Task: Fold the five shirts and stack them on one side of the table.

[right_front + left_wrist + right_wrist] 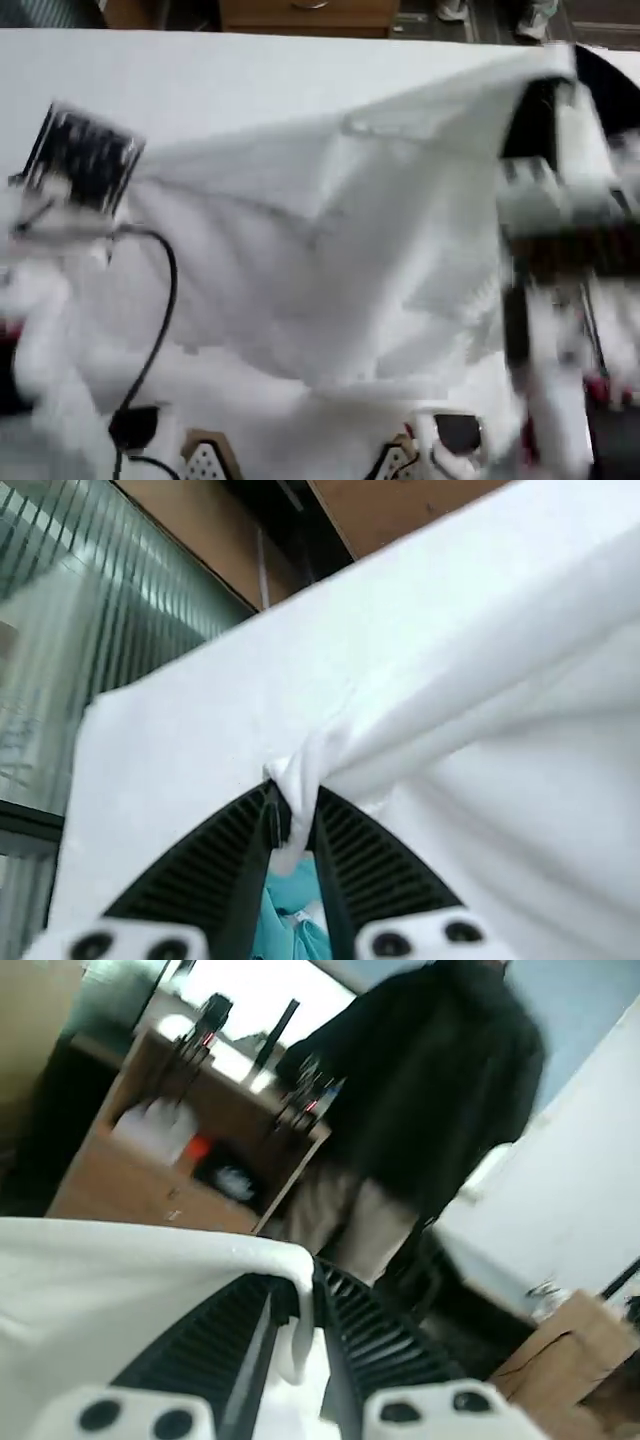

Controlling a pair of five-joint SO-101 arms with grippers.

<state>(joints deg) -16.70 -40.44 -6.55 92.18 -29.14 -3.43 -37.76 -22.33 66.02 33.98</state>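
Observation:
A white shirt (330, 250) hangs stretched in the air between both arms, above the white table (200, 70). My left gripper (118, 205) is at the left end of the shirt. In the left wrist view it (292, 815) is shut on a bunched corner of the white shirt (480, 680). My right gripper (545, 85) is raised at the far right. In the right wrist view it (300, 1305) is shut on the shirt's edge (120, 1270). A teal cloth (285, 910) shows below the left jaws.
A black cable (160, 330) loops from the left arm down to the front edge. Patterned brown and white objects (205, 460) lie at the near edge. Wooden furniture (310, 15) stands behind the table.

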